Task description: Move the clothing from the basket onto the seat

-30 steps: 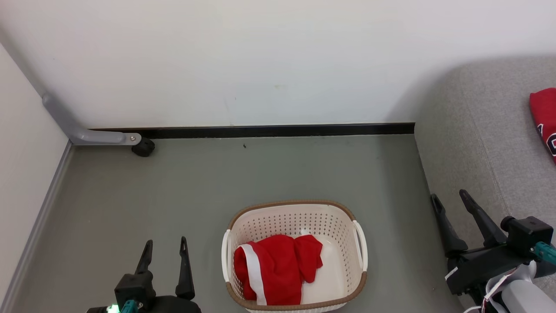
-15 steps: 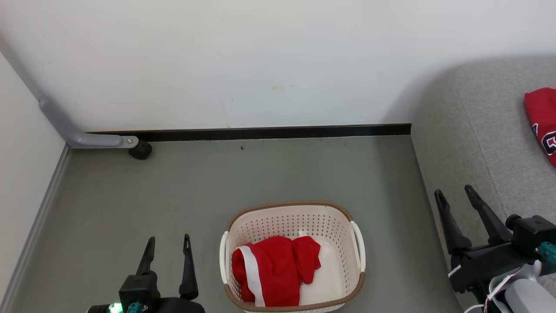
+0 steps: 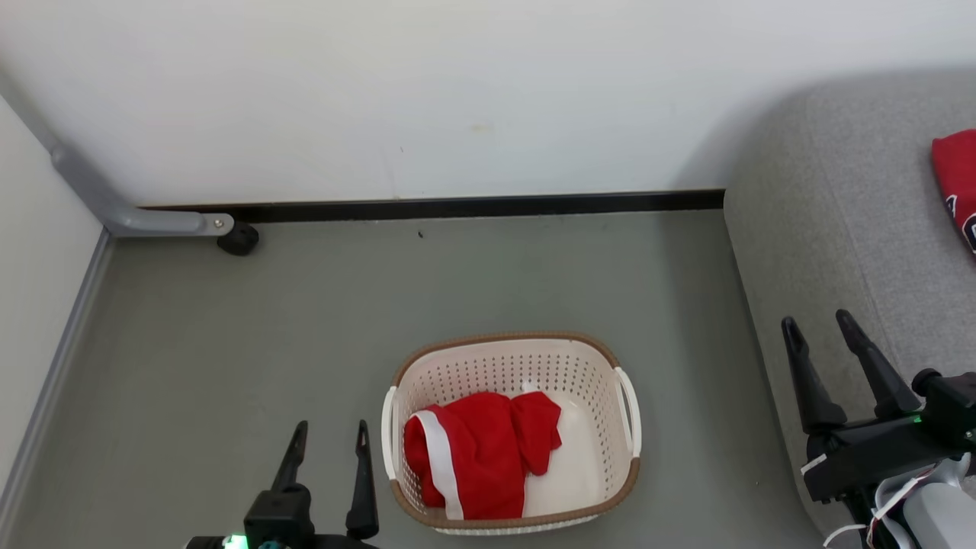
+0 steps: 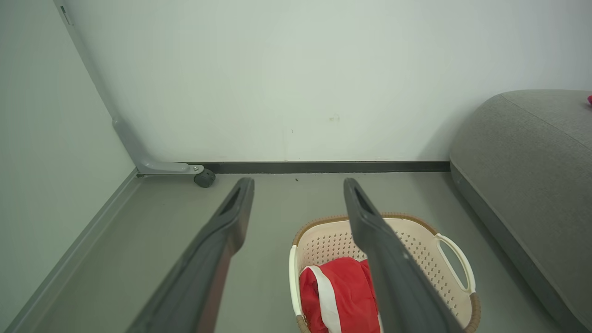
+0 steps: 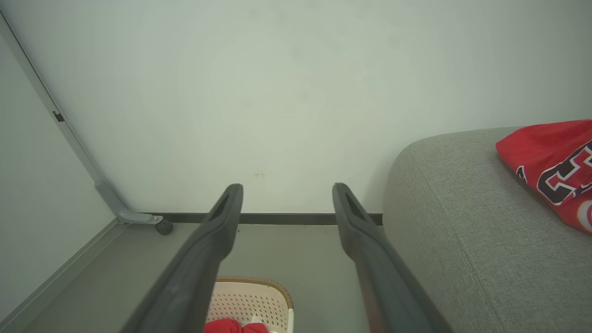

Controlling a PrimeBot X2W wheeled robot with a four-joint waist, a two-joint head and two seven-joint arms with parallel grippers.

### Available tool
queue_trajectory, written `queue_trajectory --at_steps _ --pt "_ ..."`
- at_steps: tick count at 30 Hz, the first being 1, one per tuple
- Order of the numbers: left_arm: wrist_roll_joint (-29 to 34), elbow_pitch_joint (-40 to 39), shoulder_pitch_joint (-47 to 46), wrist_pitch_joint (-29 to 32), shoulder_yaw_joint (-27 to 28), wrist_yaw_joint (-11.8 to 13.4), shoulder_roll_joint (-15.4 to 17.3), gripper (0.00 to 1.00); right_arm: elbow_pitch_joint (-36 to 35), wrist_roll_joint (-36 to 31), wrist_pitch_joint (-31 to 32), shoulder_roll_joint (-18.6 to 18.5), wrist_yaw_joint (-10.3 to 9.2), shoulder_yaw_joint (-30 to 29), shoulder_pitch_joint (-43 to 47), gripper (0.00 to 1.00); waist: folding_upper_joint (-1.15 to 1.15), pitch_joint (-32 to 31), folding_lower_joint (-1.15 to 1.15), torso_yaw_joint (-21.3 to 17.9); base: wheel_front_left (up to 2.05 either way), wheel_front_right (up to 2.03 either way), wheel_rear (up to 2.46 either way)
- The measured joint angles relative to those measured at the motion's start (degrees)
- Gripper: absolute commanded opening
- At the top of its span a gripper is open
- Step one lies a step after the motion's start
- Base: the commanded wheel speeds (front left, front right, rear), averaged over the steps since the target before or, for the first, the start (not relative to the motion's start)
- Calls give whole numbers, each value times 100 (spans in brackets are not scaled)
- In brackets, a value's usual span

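Clothing in basket, just right of spread, empty left pincer, right pincer spread beside seat

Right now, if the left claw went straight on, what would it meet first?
Probably the grey floor before the black baseboard, depth being unclear; the basket lies right of the left claw.

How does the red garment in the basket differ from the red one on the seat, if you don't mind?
The basket garment lies crumpled inside the basket on the floor; the seat garment rests on the grey seat. The basket garment has a wide white stripe; the seat garment bears dark, white-edged lettering. Both are red.
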Motion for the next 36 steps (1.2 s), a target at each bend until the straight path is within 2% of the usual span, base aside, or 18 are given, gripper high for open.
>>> queue_trajectory --at_steps 13,24,36 --pt "-723 -35 -428 0 -1015 0 -10 100 -399 -47 0 -265 186 -378 -253 100 1 804 1 -43 0 0 0" --pt "-1314 137 -1175 0 -1472 0 -13 100 -765 -96 0 -434 356 -505 -734 100 1 1593 1 -113 0 0 0" --pt "-1617 849 -2602 0 -2014 0 -30 100 -1249 -107 -1 -564 464 -539 -1268 100 1 2583 2 -216 0 0 0"
